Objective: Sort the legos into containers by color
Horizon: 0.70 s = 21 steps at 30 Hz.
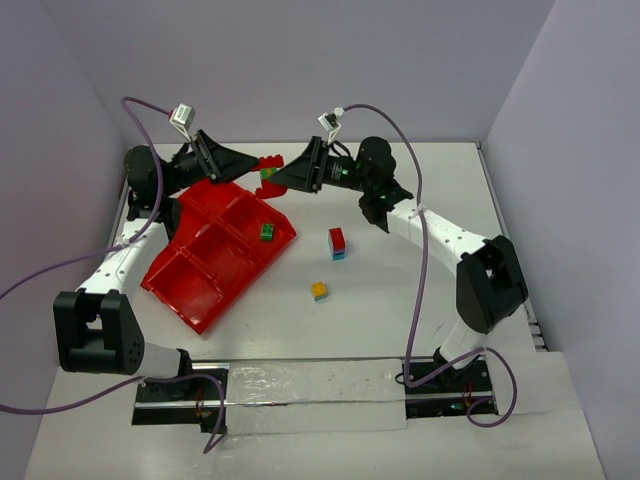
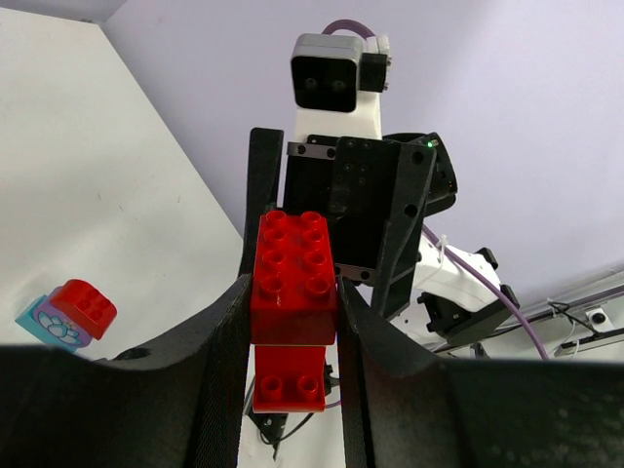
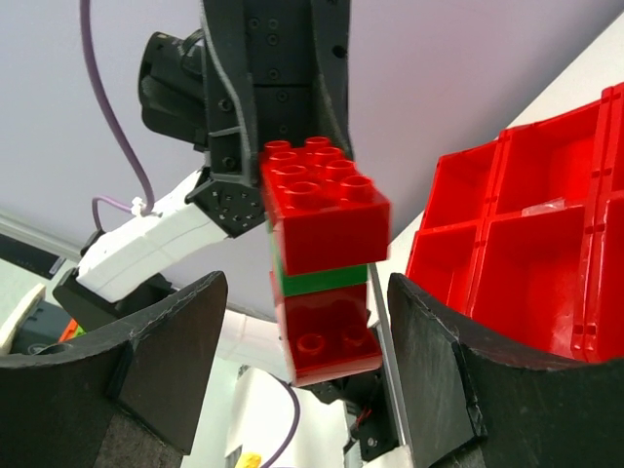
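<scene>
- Your left gripper [image 2: 292,292] sits closest in its own wrist view. Its fingers are pressed tight on the red-green-red stack [image 2: 292,268], which stands up toward 12 o'clock. Only red faces show from here.
- At 9 o'clock, down on the table [image 2: 97,175], a red-on-teal brick [image 2: 68,310] lies well apart.
- In the right wrist view, your right gripper [image 3: 304,283] is spread, one finger at 9 o'clock and one at 3 o'clock of the stack. There is a gap on each side, so it touches nothing. The green layer shows between the two reds, and the tray [image 3: 526,273] lies at 3 o'clock.
- From above, the grippers meet nose to nose at 12 o'clock of the tray, with the stack in the air between them. A green brick [image 1: 268,232] sits in the tray's 3 o'clock compartment. A yellow-on-blue brick [image 1: 319,291] lies on the table at 4 o'clock.
- The step looks like pulling the stack apart. Centre your right fingers on one red end brick, clear of the green, before closing. Keep the left pinch firm and peel by tilting rather than tugging straight, or the pieces may spring loose.
</scene>
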{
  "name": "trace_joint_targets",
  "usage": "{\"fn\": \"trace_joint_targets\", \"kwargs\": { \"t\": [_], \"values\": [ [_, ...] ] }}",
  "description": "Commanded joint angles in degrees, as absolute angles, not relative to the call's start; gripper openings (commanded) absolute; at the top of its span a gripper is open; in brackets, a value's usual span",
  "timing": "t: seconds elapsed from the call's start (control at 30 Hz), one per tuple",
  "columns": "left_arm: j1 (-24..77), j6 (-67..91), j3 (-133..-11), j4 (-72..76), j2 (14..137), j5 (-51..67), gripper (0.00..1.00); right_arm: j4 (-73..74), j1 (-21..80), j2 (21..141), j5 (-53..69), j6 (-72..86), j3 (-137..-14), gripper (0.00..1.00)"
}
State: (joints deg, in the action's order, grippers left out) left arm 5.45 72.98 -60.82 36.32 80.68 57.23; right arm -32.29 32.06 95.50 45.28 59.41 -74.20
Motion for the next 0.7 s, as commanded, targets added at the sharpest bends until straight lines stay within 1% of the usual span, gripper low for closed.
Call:
{"fn": "trace_joint_targets", "kwargs": {
  "t": [0.0, 0.03, 0.13, 0.17, 0.2, 0.3, 0.53, 0.57, 0.67],
  "values": [
    [5.2, 73.3, -61.3, 40.1, 78.9, 57.2, 0.00, -36.3, 32.9, 96.7, 45.8, 60.4, -76.1, 0.74],
    [5.2, 73.3, -61.3, 40.1, 78.9, 57.2, 0.00, -36.5, 32.9, 97.0, 45.7, 60.6, -76.1, 0.73],
    [5.2, 73.3, -61.2, 40.2, 78.8, 57.2, 0.00, -37.5, 33.0, 97.2, 45.4, 61.2, -76.1, 0.67],
    [5.2, 73.3, -61.2, 40.2, 78.8, 57.2, 0.00, -37.6, 33.0, 97.3, 45.4, 61.2, -76.1, 0.66],
    [5.3, 73.4, -61.0, 40.2, 78.8, 57.3, 0.00, -37.9, 33.0, 97.4, 45.2, 61.4, -76.1, 0.63],
    [5.2, 73.3, -60.7, 40.3, 78.6, 57.4, 0.00, -39.0, 33.1, 97.5, 45.3, 62.3, -76.2, 0.61],
    [5.3, 72.8, -59.7, 39.8, 78.1, 57.5, 0.00, -41.2, 33.2, 97.3, 45.7, 63.8, -76.1, 0.61],
    [5.2, 72.8, -59.5, 39.8, 78.0, 57.5, 0.00, -41.2, 33.3, 97.4, 46.0, 63.8, -76.4, 0.59],
    [5.2, 72.8, -59.6, 39.7, 77.8, 57.2, 0.00, -41.2, 33.3, 97.5, 45.8, 63.7, -76.1, 0.43]
  ]
}}
